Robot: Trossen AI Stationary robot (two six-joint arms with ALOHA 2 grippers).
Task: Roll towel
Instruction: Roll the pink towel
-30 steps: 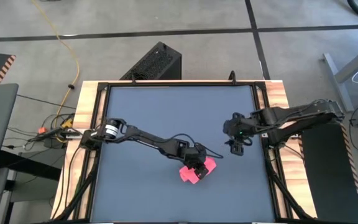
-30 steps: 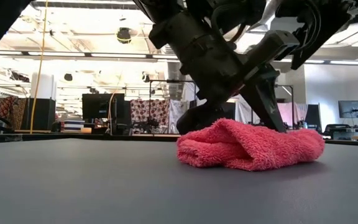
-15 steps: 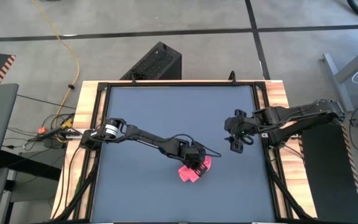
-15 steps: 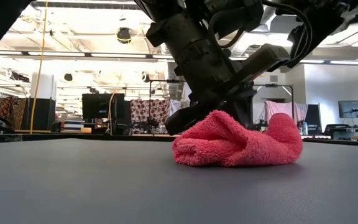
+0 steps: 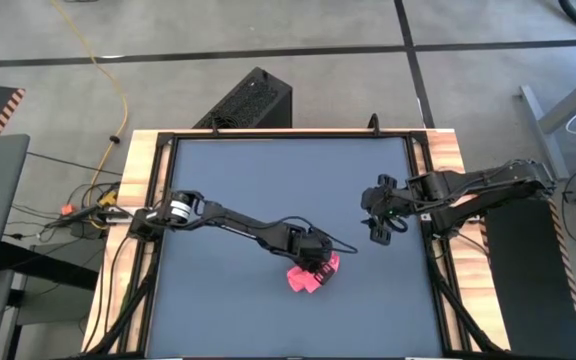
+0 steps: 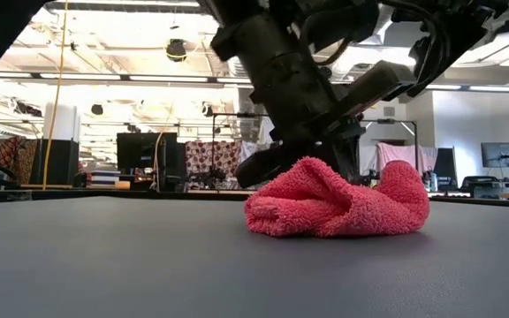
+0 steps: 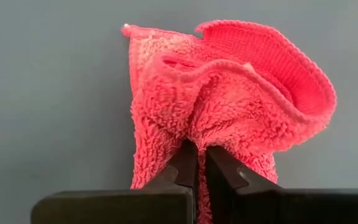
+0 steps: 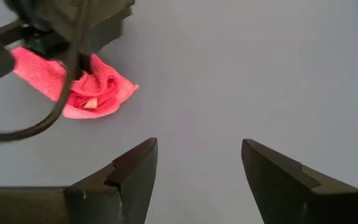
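Clearly unmarked pink towel (image 7: 229, 93), pinched.

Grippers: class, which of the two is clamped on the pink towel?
The left gripper: its fingers are pinched shut on the towel. The right gripper hangs open over bare mat, apart from it.

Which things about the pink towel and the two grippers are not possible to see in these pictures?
- High view: the left gripper covers part of the towel, so its folds are hidden.
- Low view: the towel hides where the fingers pinch it.
- Left wrist view: the fingers are shut on the cloth, but the picture's lower edge cuts them off.
- Right wrist view: the left arm hides part of the towel; the open right gripper waits apart.
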